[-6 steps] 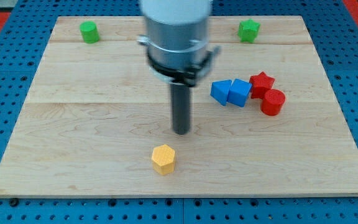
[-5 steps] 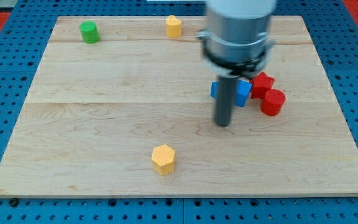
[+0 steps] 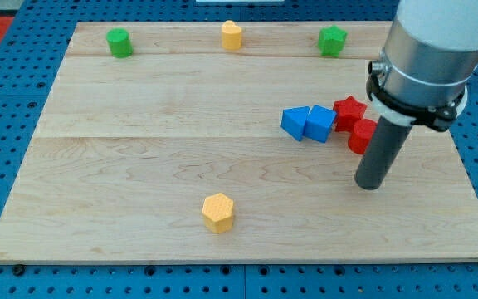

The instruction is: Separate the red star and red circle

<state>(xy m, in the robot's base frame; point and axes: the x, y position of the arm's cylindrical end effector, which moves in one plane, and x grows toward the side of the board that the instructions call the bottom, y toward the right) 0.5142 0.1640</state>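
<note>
The red star [image 3: 348,110] lies right of centre on the wooden board [image 3: 139,166]. The red circle [image 3: 359,138] sits just below and right of it, touching it, and is partly hidden behind my rod. My tip [image 3: 370,185] rests on the board just below the red circle, towards the view's bottom. Two blue blocks [image 3: 307,124] lie side by side, touching the red star's left side.
A green cylinder [image 3: 119,41] stands at the top left, a yellow block [image 3: 231,35] at the top centre, a green star-like block [image 3: 332,40] at the top right. A yellow hexagon [image 3: 218,211] lies near the bottom centre.
My tip has moved to the view's right, from the board's middle past the blue blocks to just below the red circle. The blocks have not moved.
</note>
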